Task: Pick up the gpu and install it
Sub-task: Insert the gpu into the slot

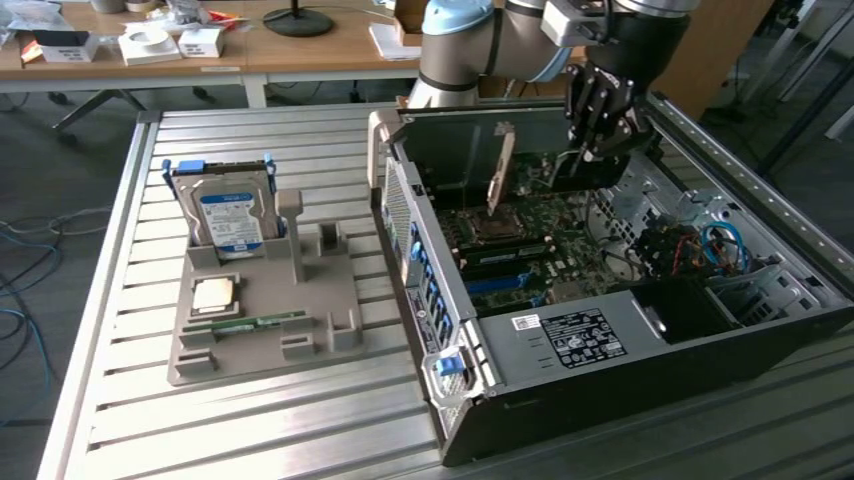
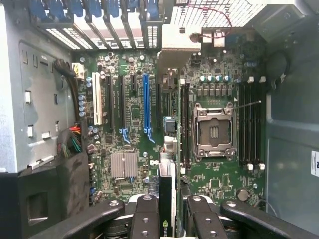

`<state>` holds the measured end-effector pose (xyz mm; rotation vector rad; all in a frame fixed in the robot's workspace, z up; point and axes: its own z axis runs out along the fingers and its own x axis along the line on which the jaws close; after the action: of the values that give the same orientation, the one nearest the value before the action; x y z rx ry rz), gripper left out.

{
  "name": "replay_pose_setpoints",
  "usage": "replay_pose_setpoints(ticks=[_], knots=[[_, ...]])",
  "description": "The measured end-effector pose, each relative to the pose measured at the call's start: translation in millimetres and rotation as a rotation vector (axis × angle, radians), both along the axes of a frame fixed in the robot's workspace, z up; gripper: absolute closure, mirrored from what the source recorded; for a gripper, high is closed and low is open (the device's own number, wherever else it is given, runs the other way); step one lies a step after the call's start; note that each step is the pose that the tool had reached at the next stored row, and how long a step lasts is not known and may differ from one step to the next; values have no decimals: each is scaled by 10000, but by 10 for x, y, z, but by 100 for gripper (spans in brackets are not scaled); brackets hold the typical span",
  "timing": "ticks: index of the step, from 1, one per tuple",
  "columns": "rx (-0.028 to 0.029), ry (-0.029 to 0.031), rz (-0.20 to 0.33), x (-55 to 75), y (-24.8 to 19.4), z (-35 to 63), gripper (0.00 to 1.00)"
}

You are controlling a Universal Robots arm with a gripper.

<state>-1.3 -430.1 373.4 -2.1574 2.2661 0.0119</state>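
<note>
Jaws clamping gpu [image 1: 589, 172] from above, holding it tight. Card hanging on edge inside open PC case [image 1: 574, 340], over motherboard [image 1: 527, 250], near case's back wall. Wrist view: gpu showing edge-on between 2 fingers [image 2: 147, 219], long blue slot [image 2: 146, 104] running along 1 side of it, CPU socket [image 2: 214, 132] on other side. Case sitting toward table [image 1: 267, 430] edge at exterior view's right. Gray holder [image 1: 267, 300] sitting toward opposite edge, carrying upright hard drive [image 1: 230, 215], 1 chip [image 1: 214, 295], green memory stick [image 1: 247, 323].
</note>
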Motion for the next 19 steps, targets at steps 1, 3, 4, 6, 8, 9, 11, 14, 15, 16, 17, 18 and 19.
replay_pose_setpoints(ticks=[1, 3, 4, 6, 8, 9, 11, 14, 15, 16, 17, 18, 19], knots=[[0, 0, 0, -8, 0, -1, 74], [1, -1, 0, -27, 0, -2, 74], [0, 0, 0, -36, 0, -2, 74], [0, 0, 0, -50, 0, -3, 74], [0, 0, 1, -61, 0, -4, 74], [1, 0, 1, -67, 0, -5, 74], [1, -1, 0, -80, 0, -5, 74], [1, -1, 0, -100, 0, -7, 74], [1, 0, 0, -107, 0, -8, 74], [1, 0, 0, -114, 0, -9, 74], [1, -1, 0, -121, 0, -10, 74], [1, -1, 0, -127, 0, -11, 74], [1, -1, 0, -134, 0, -12, 74]])
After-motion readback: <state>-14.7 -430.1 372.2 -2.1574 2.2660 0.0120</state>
